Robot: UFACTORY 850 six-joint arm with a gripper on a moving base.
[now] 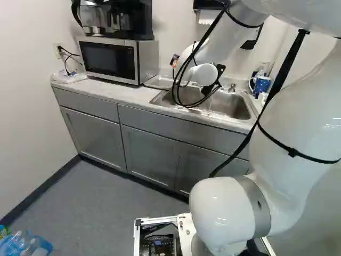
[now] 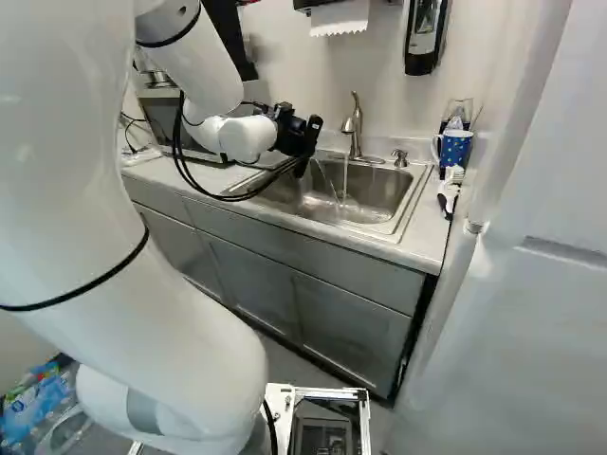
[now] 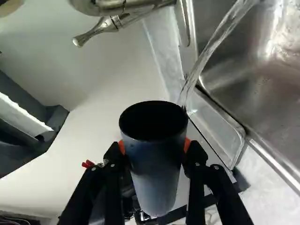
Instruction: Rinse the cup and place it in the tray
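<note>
Sink: our landmark, the stainless steel sink [image 2: 365, 194] in the pale worktop [image 2: 427, 232].
Rinse: step in hand, by our judgement. We should bring the open mouth squarely under the clear water stream [image 2: 345, 180], roll the wrist slowly so water sweeps the whole inner wall, then tip the cup to drain inside the sink. Spout contact and wet slip are our main risks.
Gripper: black, orange-padded gripper [image 3: 154, 146], pinching the cup from two sides, near the sink's faucet.
Cup: plain dark blue-grey cup [image 3: 157, 166], between the pads by the sink's faucet; round, smooth, narrowing from mouth to base, interior nearly black. Water appears at its rim; we cannot tell whether any enters.
Tray: shallow, shiny tray [image 1: 160, 81] beside the sink, on the microwave's side; next stop once drained.
</note>
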